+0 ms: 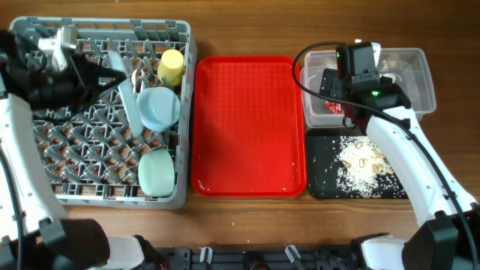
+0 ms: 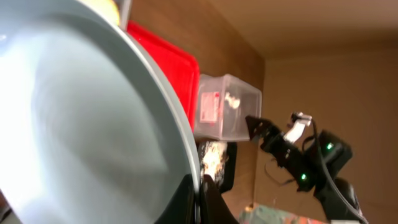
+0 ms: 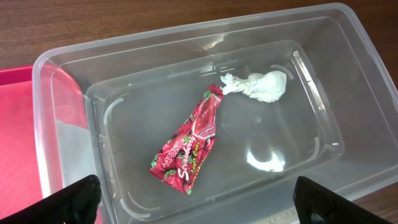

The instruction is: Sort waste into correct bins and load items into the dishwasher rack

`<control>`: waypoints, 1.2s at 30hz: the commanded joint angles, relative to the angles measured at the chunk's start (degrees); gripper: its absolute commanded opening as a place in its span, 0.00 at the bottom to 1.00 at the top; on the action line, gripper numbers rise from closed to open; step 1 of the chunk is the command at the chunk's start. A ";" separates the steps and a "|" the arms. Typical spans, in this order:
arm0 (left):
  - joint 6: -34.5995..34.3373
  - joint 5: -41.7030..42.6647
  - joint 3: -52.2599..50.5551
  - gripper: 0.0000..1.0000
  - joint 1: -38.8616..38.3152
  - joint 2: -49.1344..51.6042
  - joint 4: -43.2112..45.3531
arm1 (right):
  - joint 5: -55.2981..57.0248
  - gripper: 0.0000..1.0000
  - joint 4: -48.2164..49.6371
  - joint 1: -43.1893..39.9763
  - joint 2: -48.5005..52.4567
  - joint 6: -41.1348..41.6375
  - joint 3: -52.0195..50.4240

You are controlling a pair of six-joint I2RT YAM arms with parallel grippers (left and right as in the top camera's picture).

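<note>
White print is carried only by the red snack wrapper (image 3: 189, 148) lying in the clear tub (image 3: 348, 81). In the right wrist view a small word resembling "APOLLO" is seen above a larger script word starting with "S"; the rest cannot be read.

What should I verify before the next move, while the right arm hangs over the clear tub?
1. Red snack wrapper lies inside the clear tub: ok.
2. Crumpled tissue lies in the same tub: ok.
3. Food scraps sit on the black tray: ok.
4. Right gripper is open and holds nothing: ok.
5. Yellow cup and pale green bowl are in the dishwasher rack: ok.
6. Left gripper is free of the plate: not yet, because it still holds the plate above the rack.
</note>
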 commanded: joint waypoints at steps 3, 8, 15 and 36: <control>14.05 -3.65 0.09 0.04 1.27 8.31 -4.15 | 0.48 1.00 0.17 0.24 0.37 -0.46 -0.31; 18.51 -5.88 0.09 0.04 1.27 12.26 -3.69 | 0.50 1.00 0.17 0.24 0.37 -0.48 -0.31; 15.74 -8.68 0.11 0.68 1.25 12.59 -3.74 | 0.48 1.00 0.17 0.24 0.37 -0.48 -0.33; -22.05 -45.70 10.49 1.00 -20.00 -10.03 6.19 | 0.50 1.00 0.17 0.24 0.37 -0.46 -0.33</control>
